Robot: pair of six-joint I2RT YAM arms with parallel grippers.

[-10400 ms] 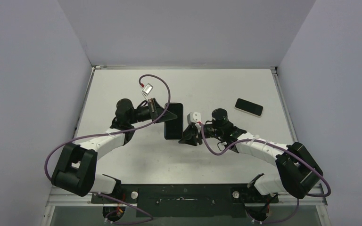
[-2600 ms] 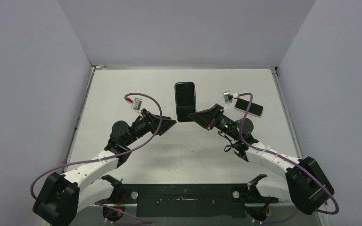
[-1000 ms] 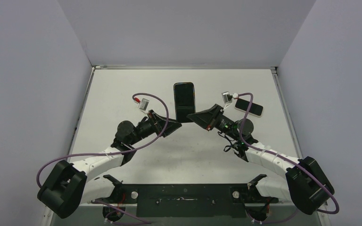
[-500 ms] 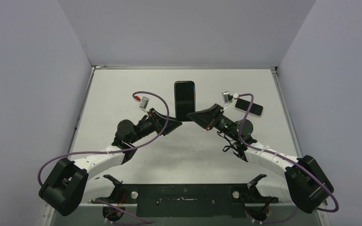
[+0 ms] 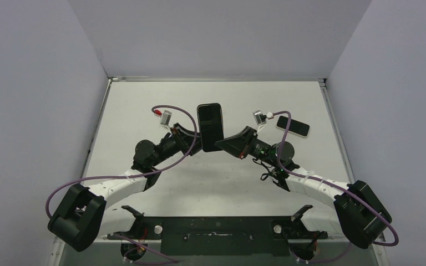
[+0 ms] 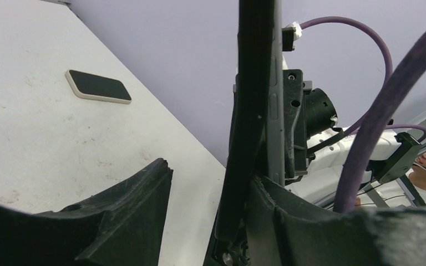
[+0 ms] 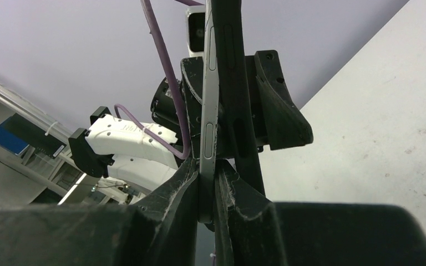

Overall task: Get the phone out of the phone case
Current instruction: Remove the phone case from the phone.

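A black phone (image 5: 209,126) in a black case is held in the air above the table's middle, screen toward the top camera. My right gripper (image 5: 224,145) is shut on its lower right edge. In the right wrist view the grey phone rim (image 7: 209,111) runs down between my closed fingers (image 7: 208,172), with the black case (image 7: 230,105) beside it. My left gripper (image 5: 195,143) is at the phone's lower left. In the left wrist view its jaws (image 6: 208,177) are apart. The black case edge (image 6: 253,111) lies against one finger (image 6: 310,221); the other finger (image 6: 127,210) is clear of it.
A second phone with a pale rim (image 5: 293,126) lies flat on the white table at the back right; it also shows in the left wrist view (image 6: 99,87). Purple cables loop over both wrists. Grey walls close the table on three sides.
The held phone has moved left and a little toward me with the right gripper. My left gripper has come up against its lower left edge.
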